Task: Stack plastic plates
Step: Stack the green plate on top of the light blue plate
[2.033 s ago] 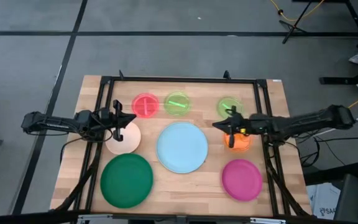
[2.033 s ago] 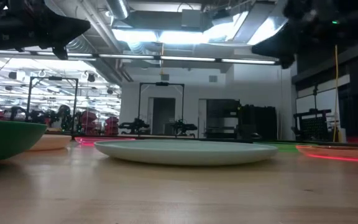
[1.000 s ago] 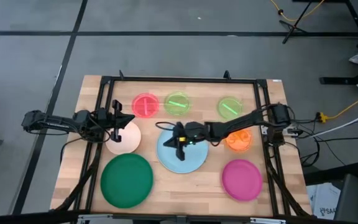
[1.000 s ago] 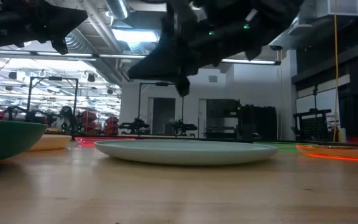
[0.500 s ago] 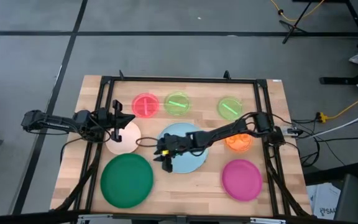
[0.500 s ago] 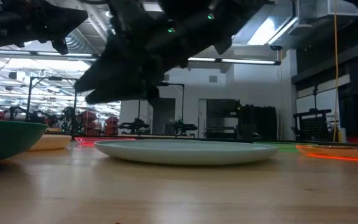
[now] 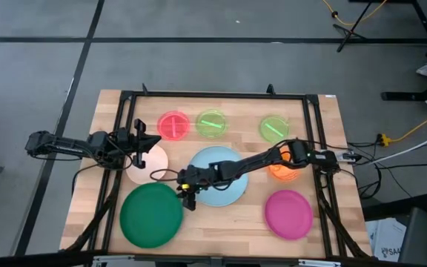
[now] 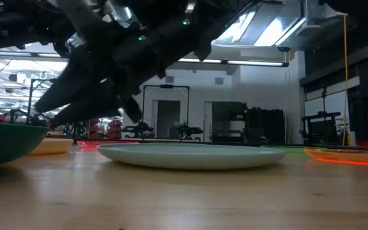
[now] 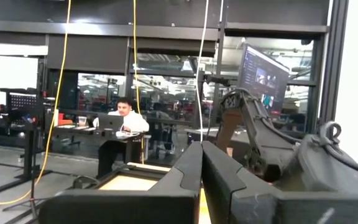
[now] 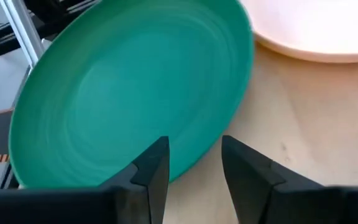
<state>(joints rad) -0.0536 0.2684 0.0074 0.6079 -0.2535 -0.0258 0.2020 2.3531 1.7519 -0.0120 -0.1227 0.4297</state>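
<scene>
The right gripper [image 7: 187,196] reaches across the middle of the high view, its fingers [image 10: 151,171] parted and empty over the bare wood between the large dark green round plastic plate [image 7: 151,214] at lower left and the large light blue round plastic plate [image 7: 219,176] at centre, which its arm crosses. The medium cream-pink plastic plate [image 7: 153,167] lies just above the green one, partly under the left gripper [image 7: 141,142], whose fingers [image 9: 191,171] are pressed together, holding nothing. Along the upper edge of the wooden table [image 7: 228,230] sit the small translucent red plate [image 7: 173,124] and two lime green plates [image 7: 212,123] [image 7: 273,127]; the orange plate [image 7: 286,169] and the medium magenta plate [image 7: 288,213] lie at right. A seated person [image 9: 122,127] shows in the room beyond.
</scene>
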